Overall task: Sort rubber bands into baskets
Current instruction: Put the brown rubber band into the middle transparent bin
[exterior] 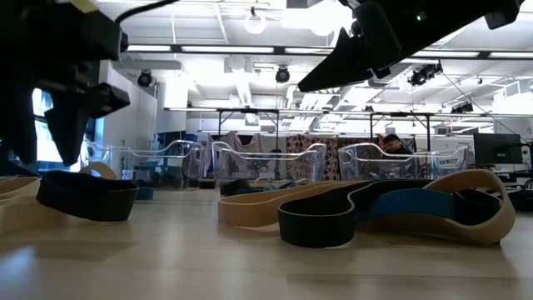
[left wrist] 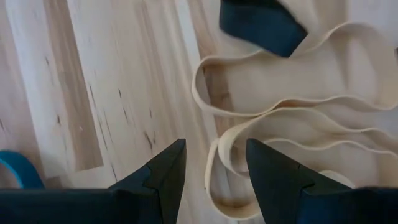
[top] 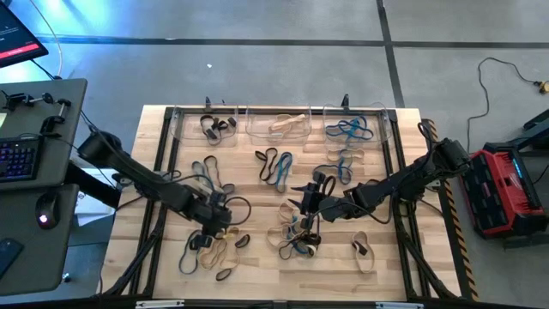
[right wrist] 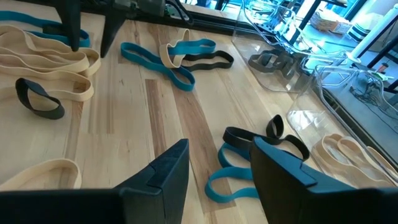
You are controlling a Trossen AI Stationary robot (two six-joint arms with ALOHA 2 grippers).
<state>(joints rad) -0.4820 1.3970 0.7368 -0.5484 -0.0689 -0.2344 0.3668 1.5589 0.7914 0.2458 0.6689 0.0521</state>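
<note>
**Rubber bands loose on table; three baskets at far edge**

Landmark: the row of baskets (top: pixel 279 124) along the far edge of the wooden table (top: pixel 257 266), long axis running left to right.

- Nearest edge, farthest from the baskets: scattered rubber bands (top: pixel 296 236), black, tan and blue, lying flat in loose piles with no common direction. One tan loop (top: pixel 362 251) lies apart toward the right.
- Left gripper (top: pixel 225 230): low over tan bands (left wrist: pixel 292 124), well short of the baskets. Fingers (left wrist: pixel 168 177) parted, nothing between them.
- Right gripper (top: pixel 302 198): above the centre pile, pointing left. Fingers (right wrist: pixel 165 171) parted, holding nothing.
- Midway: blue and black loops (top: pixel 276 166), elongated roughly toward the baskets.
- Baskets: left holds black bands (top: pixel 216 127), middle tan (top: pixel 287 123), right blue (top: pixel 349 130).
- Beyond the table's left side: desk with keyboard (top: pixel 17 159) and mouse (top: pixel 47 209).
</note>
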